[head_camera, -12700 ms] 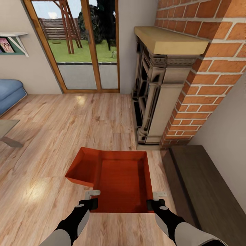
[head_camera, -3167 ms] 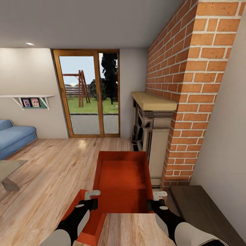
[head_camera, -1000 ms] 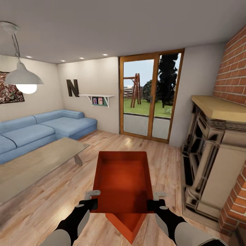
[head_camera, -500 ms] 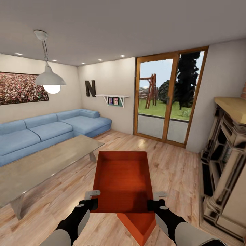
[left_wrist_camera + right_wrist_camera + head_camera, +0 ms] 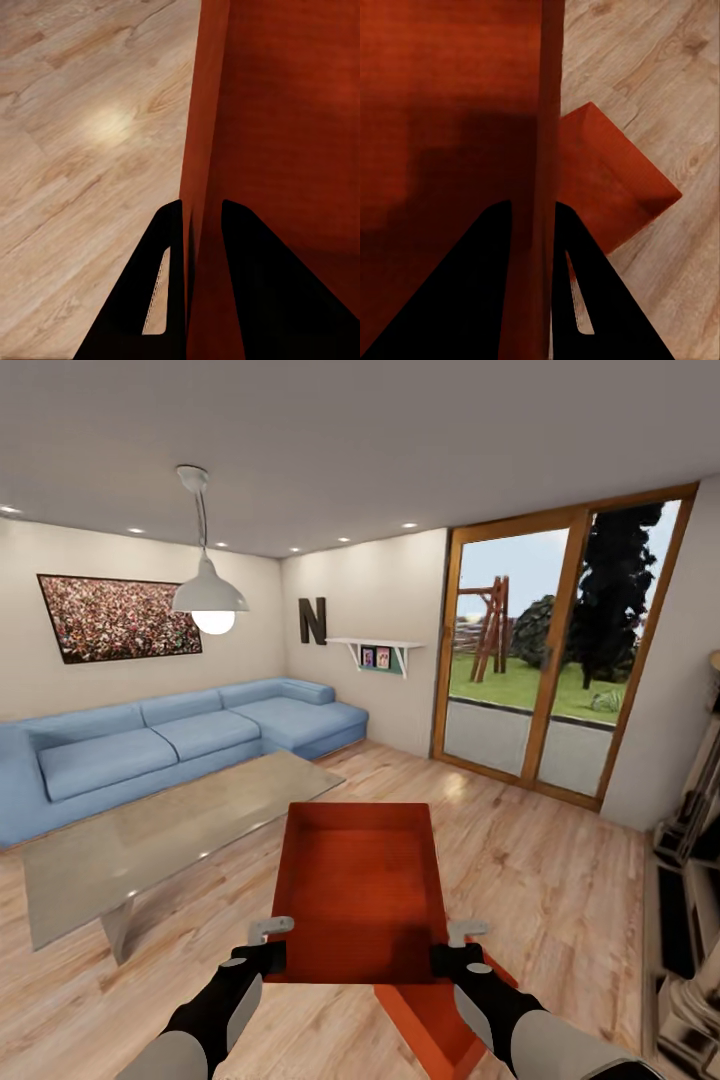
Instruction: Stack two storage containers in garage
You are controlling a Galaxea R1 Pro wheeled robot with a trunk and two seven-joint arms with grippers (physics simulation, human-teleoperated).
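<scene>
Both grippers clamp one container, seemingly lifted.

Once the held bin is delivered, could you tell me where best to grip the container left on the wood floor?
Grip the second container by its two long side walls, one gripper each, from above: the walls are thin and upright and it has no lid, like the carried container.

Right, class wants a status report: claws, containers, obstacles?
Both claws, left claw and right claw, clamped on held container. Second container on wood floor below. Coffee table ahead-left.
</scene>
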